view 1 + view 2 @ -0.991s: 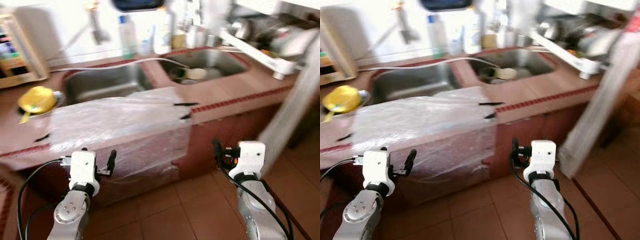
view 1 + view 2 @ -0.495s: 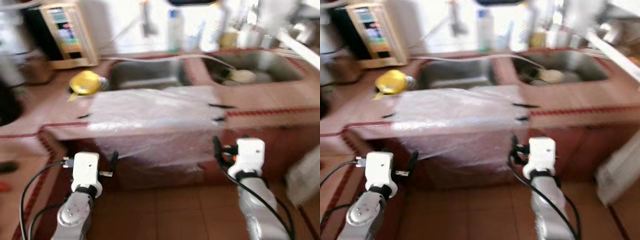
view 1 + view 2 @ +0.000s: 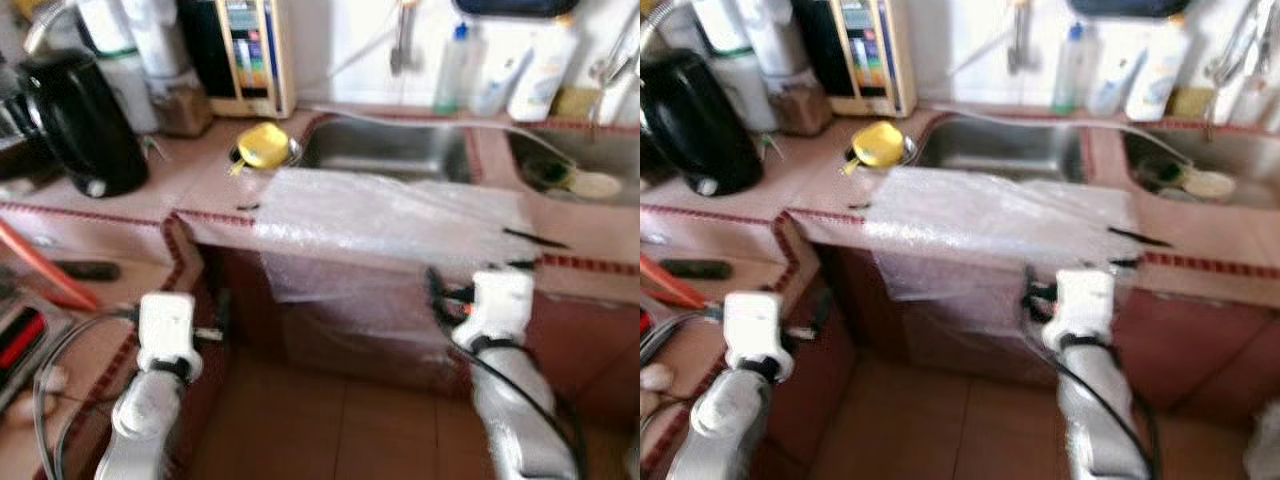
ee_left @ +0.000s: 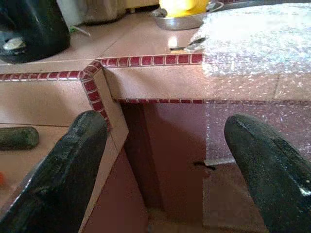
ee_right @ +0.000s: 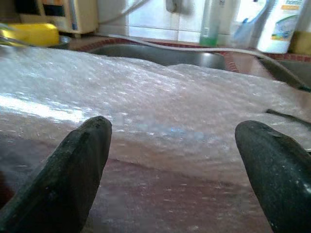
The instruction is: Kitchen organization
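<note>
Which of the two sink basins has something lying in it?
The basin on the robot's right: a pale round dish lies inside it. The basin beside the yellow item, the left one, looks bare steel.

Tiled kitchen table with two sinks, seen from above, both arms low in front.

A sheet of bubble wrap (image 3: 400, 215) drapes over the table (image 3: 190, 170) edge at centre frame. A yellow item (image 3: 262, 146) sits beside the left sink (image 3: 385, 152); a black kettle (image 3: 75, 120) stands at upper left. The left gripper (image 3: 215, 325) hangs at lower left, the right gripper (image 3: 440, 295) at lower right, just before the wrap.
</note>
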Available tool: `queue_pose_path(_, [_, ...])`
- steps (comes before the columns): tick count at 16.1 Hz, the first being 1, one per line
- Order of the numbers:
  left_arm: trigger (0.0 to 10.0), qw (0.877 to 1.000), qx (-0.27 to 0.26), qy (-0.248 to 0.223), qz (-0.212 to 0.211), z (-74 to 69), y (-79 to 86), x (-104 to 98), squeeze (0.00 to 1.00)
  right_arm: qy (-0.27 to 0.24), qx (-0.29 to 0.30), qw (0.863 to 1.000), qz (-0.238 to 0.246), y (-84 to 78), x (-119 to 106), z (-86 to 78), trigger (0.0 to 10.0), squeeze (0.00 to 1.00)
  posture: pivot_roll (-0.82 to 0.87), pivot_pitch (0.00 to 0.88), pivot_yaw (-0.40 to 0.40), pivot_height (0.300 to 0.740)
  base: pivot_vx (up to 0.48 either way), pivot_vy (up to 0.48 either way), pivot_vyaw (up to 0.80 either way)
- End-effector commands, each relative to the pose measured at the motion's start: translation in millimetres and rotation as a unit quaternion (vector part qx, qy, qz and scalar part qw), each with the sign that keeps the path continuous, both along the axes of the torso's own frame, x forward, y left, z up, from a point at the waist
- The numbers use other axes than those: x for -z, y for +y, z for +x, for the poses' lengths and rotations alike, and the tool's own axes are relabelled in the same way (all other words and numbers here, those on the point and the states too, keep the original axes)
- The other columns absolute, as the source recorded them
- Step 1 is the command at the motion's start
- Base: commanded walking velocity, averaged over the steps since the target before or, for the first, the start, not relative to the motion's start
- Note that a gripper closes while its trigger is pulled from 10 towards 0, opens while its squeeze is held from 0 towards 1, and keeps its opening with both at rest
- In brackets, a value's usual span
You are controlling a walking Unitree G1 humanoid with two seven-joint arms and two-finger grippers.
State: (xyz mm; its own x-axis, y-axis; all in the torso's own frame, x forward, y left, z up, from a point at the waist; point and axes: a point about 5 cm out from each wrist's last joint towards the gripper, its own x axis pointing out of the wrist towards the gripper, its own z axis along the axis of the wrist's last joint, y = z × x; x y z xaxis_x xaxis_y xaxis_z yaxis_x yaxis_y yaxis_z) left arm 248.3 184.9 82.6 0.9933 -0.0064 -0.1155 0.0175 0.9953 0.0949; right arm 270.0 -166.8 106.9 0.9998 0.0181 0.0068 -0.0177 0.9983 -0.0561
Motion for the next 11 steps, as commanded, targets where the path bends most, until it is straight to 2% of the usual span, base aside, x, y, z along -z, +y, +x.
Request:
queue_pose_path(1, [10.0,1.0,0.016,-0.005,-0.007,4.3,-5.5,-3,0.0,-0.004,0.01,1.0,0.001,-6.0,-3,0.8,10.0,0.0,-0.03,0.0,0.036,0.74,0.0,0.0,0.0])
queue_pose_path(7, [10.0,0.999,0.03,-0.007,-0.017,4.6,-12.1,-4,0.0,0.004,0.01,1.0,0.007,-5.9,-2,-0.5,10.0,0.0,-0.03,0.0,0.038,0.74,0.0,0.0,0.0])
queue_pose_path(8, [10.0,0.999,0.031,-0.013,-0.018,4.5,-13.5,-7,0.0,0.004,0.01,1.0,0.006,-6.0,-2,-1.0,10.0,0.0,-0.04,0.0,0.042,0.74,0.0,0.0,-0.8])
queue_pose_path(11, [10.0,0.997,0.036,-0.073,-0.009,3.5,-22.8,-35,0.0,-0.008,0.006,1.0,0.002,-5.2,-10,-2.6,10.0,0.0,-0.03,0.0,0.045,0.74,0.0,0.0,-0.8])
